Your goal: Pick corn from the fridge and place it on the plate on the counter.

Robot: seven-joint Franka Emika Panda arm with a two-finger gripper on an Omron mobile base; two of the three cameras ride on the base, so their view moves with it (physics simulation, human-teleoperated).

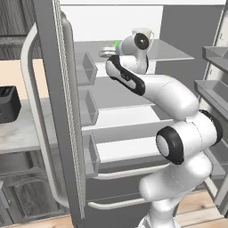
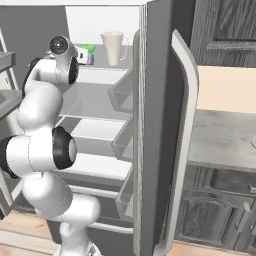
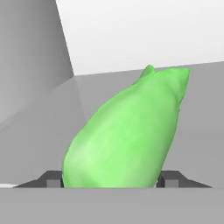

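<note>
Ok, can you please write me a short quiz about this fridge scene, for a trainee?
1. True or false: in the hand view, the corn lies between the end effector's fingertips.
2. Which shelf of the open fridge does the arm reach into? A: top. B: middle. C: bottom.
3. What stands on the same shelf as the corn?
Key: 1 true; 2 A; 3 the white mug.

Bright green corn (image 3: 122, 135), white fridge (image 3: 144, 35) interior
</note>
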